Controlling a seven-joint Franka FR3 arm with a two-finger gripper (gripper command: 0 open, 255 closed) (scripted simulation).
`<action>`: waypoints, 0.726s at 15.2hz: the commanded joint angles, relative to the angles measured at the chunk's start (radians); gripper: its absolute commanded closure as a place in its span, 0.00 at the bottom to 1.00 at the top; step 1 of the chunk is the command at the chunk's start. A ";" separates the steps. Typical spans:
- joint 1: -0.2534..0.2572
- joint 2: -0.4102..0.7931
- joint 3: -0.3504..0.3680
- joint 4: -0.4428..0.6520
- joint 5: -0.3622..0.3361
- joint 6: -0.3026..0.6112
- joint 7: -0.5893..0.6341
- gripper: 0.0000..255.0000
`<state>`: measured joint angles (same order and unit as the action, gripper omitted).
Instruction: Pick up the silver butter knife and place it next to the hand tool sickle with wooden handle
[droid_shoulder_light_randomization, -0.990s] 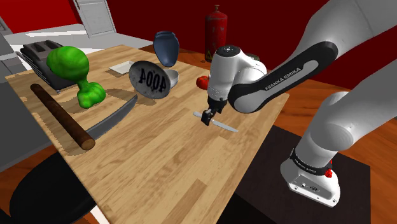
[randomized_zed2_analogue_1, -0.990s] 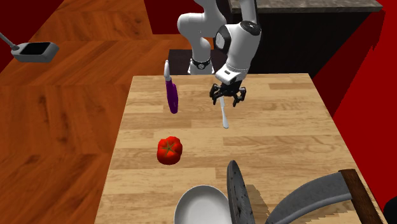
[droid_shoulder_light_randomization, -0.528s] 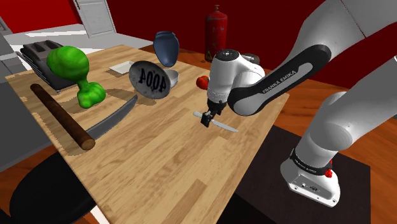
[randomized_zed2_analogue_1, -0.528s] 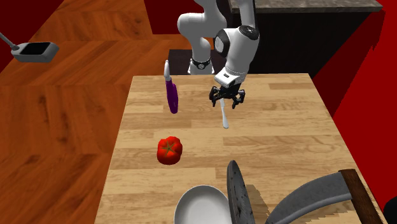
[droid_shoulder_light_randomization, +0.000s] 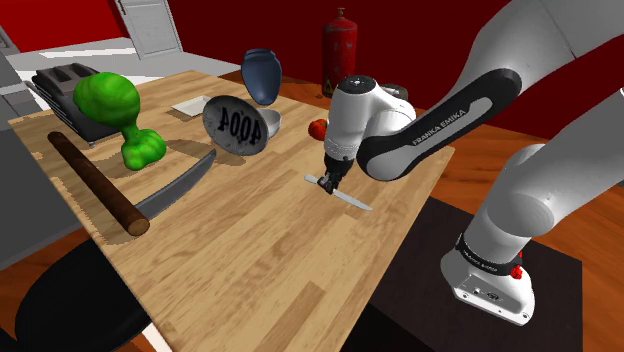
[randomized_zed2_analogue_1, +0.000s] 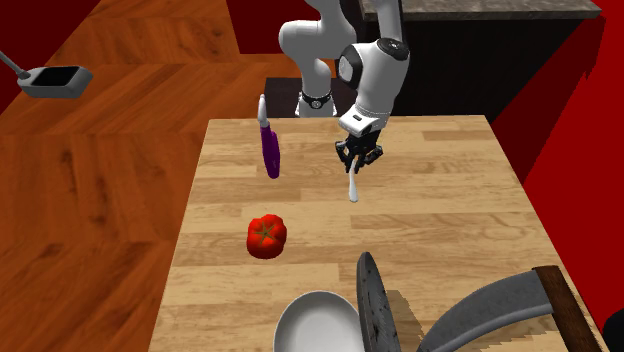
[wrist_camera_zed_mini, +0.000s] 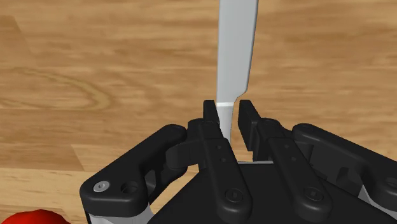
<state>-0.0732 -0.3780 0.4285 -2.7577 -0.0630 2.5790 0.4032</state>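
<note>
Aiming for the sickle (droid_shoulder_light_randomization: 95, 180): it lies well apart from the gripper (wrist_camera_zed_mini: 226, 109), across a stretch of bare table (droid_shoulder_light_randomization: 250, 270), with its wooden handle and grey blade flat on the boards.
Gripper: low over the table, fingers (wrist_camera_zed_mini: 210, 121) narrowly apart and straddling the thin handle of the butter knife (wrist_camera_zed_mini: 236, 44); I do not count it as clamped yet.
Finger contact: one finger sits against the handle, while the other shows a sliver of wood grain between itself and the metal.
Butter knife: lying on the table, handle between the fingers, blade running straight out ahead of the gripper.
Long axis: crosswise to the line the fingers close along, so I judge the squeeze should land squarely on the handle.
Next move, my guess: close fully, lift, then carry toward the sickle.
</note>
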 joint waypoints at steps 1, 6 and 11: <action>-0.002 0.003 -0.003 -0.007 0.000 -0.005 -0.001 1.00; 0.009 -0.022 -0.012 0.001 0.014 -0.037 -0.014 1.00; 0.030 -0.079 -0.036 0.031 0.039 -0.122 -0.045 1.00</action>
<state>-0.0461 -0.4465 0.3985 -2.7354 -0.0277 2.4765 0.3665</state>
